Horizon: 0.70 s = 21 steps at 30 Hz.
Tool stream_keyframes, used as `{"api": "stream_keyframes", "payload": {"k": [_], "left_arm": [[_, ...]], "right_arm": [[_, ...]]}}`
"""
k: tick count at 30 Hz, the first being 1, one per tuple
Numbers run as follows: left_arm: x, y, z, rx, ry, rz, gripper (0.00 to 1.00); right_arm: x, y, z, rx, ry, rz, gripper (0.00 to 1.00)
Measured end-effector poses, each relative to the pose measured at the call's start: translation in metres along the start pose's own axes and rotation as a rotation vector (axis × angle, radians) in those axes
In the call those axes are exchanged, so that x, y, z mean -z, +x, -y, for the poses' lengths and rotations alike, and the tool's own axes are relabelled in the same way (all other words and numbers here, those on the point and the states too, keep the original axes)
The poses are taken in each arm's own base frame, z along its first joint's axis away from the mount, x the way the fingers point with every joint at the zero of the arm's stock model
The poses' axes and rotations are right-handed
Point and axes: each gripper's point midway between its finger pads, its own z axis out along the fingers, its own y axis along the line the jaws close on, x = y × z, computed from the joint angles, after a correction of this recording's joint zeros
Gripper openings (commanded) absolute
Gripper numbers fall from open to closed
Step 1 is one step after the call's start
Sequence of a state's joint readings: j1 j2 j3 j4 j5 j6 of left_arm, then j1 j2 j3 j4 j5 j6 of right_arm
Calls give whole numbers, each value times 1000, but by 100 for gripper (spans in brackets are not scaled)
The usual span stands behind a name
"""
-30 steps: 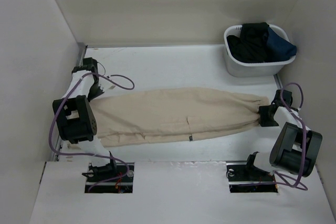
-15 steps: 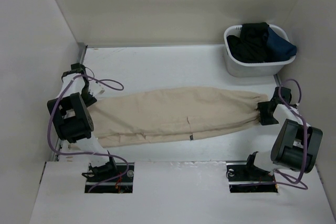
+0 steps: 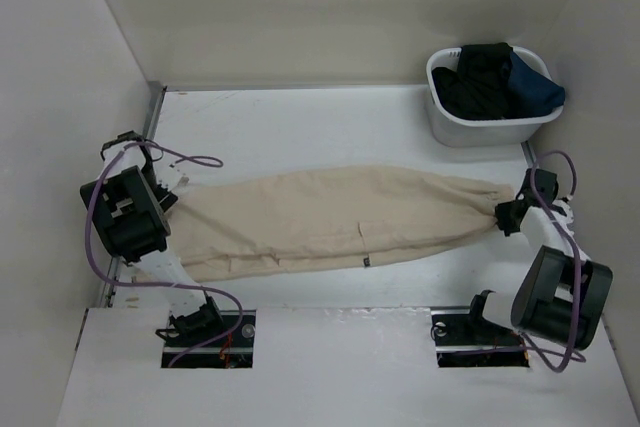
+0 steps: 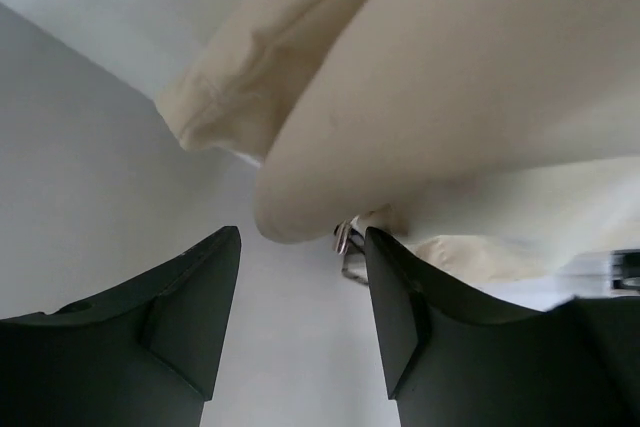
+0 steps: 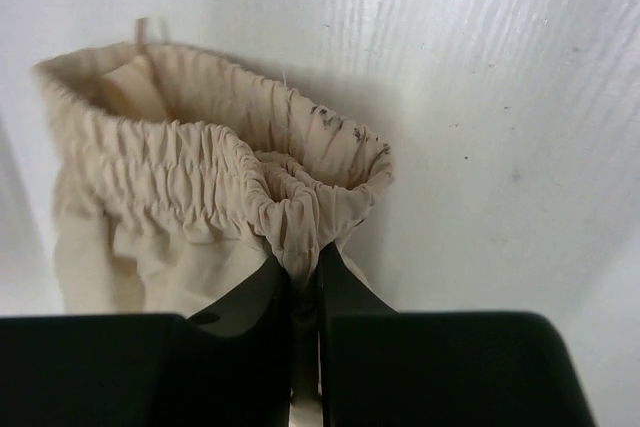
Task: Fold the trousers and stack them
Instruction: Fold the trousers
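Trousers are lying across the table, long axis running left to right. Right gripper is pinching the gathered waistband at the right end — left gripper is hovering open and empty just beside the cuffs, seemingly not touching.

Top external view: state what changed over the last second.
The left gripper let go of the long beige cotton trousers at the leg ends and drew back leftward, jaws open. The right gripper closed on their gathered waistband. The trousers and the white plastic basket of dark clothes stayed put.
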<state>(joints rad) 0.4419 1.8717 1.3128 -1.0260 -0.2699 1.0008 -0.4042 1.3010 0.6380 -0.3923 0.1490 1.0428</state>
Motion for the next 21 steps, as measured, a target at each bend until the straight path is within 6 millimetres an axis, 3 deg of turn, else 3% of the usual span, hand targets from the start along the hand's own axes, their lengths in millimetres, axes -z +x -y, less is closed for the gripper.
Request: {"api": "stream_keyframes", "payload": {"k": [7, 11, 14, 16, 17, 21], "left_arm": [[18, -39, 6, 42, 71, 145, 49], [6, -62, 26, 33, 157, 147, 49], [-1, -81, 47, 7, 212, 142, 49], [0, -96, 61, -22, 235, 147, 48], [2, -103, 68, -39, 241, 151, 48], [8, -127, 92, -86, 259, 165, 45]], "right_arm": [[43, -41, -14, 187, -70, 164, 0], [79, -77, -32, 359, -111, 324, 0], [114, -89, -61, 534, -178, 433, 0], [142, -76, -95, 704, -274, 487, 0], [158, -59, -114, 806, -344, 506, 0], [208, 29, -164, 1135, -574, 523, 0]]}}
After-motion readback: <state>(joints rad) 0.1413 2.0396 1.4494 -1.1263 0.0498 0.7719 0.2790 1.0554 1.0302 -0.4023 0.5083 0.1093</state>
